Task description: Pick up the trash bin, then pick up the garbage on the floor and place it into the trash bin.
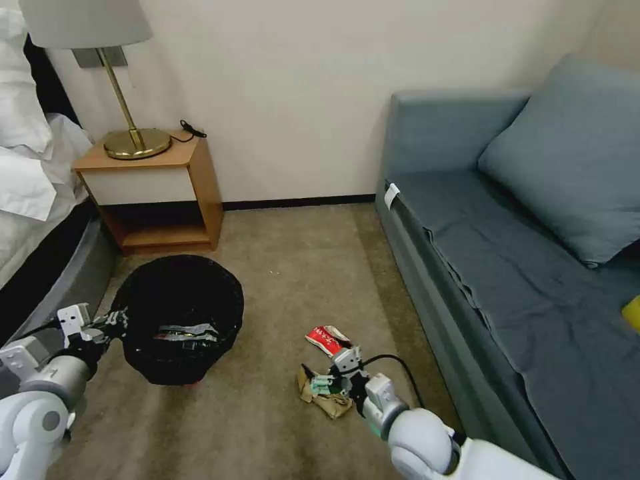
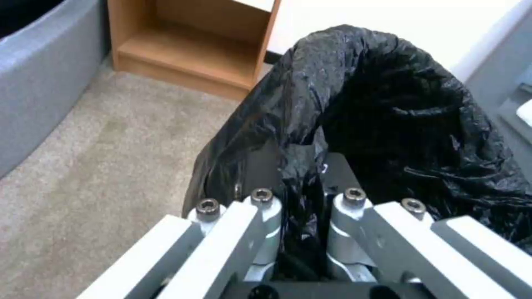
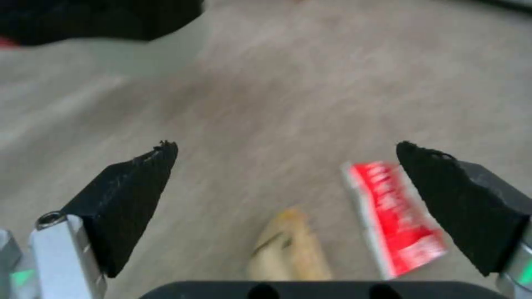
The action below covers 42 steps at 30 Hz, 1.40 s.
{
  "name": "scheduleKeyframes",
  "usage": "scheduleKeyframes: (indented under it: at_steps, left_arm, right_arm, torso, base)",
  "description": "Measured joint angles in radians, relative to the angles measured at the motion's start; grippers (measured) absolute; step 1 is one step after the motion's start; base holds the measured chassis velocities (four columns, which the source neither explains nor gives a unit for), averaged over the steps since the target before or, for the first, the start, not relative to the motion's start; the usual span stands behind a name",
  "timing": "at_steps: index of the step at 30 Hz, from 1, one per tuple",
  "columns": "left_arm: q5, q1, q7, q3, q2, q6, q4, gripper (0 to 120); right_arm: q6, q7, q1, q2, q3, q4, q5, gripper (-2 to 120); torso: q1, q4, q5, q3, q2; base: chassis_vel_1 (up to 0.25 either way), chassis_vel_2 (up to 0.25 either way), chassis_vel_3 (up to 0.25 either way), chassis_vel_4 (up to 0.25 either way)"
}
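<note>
The trash bin [image 1: 177, 313], lined with a crinkly black bag, stands at the left on the beige carpet floor [image 1: 293, 267]. My left gripper [image 1: 115, 325] is shut on its near rim; the left wrist view shows the gripper [image 2: 302, 182] pinching the black bag of the bin [image 2: 399, 116]. Some litter [image 1: 187, 331] lies inside. A red-and-white packet [image 1: 327, 339] and crumpled brown paper [image 1: 328, 401] lie on the carpet. My right gripper [image 1: 319, 381] hovers open over the paper. The right wrist view shows this gripper [image 3: 286, 145], the packet [image 3: 399, 216], the paper [image 3: 288, 249] and the bin [image 3: 149, 54].
A wooden nightstand [image 1: 157, 193] with a brass lamp [image 1: 133, 137] stands behind the bin. The bed [image 1: 33, 200] is at the left. A blue-grey sofa [image 1: 507, 267] runs along the right, close to the litter. Open carpet lies between them.
</note>
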Motion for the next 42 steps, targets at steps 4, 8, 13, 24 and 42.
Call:
scheduleKeyframes:
  at_steps: [4, 8, 13, 24, 42]
  left_arm:
    - [0.022, 0.0, 0.013, 0.011, -0.02, -0.021, 0.005, 6]
    - [0.039, -0.001, 0.027, 0.023, -0.03, -0.05, 0.009, 6]
    - [0.068, -0.008, 0.052, 0.046, -0.037, -0.088, 0.031, 6]
    - [0.078, -0.017, 0.063, 0.065, -0.059, -0.109, 0.041, 6]
    - [0.078, -0.02, 0.07, 0.063, -0.058, -0.121, 0.067, 6]
  right_arm:
    - [-0.09, -0.085, 0.175, 0.018, -0.126, -0.079, 0.161, 100]
    - [-0.131, -0.144, 0.232, 0.032, -0.173, -0.14, 0.206, 100]
    - [-0.199, -0.196, 0.281, 0.047, -0.236, -0.231, 0.293, 100]
    - [-0.217, -0.228, 0.288, 0.08, -0.276, -0.368, 0.294, 100]
    - [-0.156, -0.224, 0.268, 0.17, -0.288, -0.581, 0.149, 100]
  torso:
    - [0.0, 0.0002, -0.0001, 0.0, 0.0]
    - [0.0, 0.0001, -0.0001, 0.0, 0.0]
    - [0.0, 0.0, -0.0002, 0.0, 0.0]
    - [0.0, 0.0, -0.0001, 0.0, 0.0]
    - [0.0, -0.0001, -0.0001, 0.0, 0.0]
  base:
    - [0.0, 0.0, 0.0, 0.0]
    - [0.0, 0.0, 0.0, 0.0]
    - [0.0, 0.0, 0.0, 0.0]
    - [0.0, 0.0, 0.0, 0.0]
    - [0.0, 0.0, 0.0, 0.0]
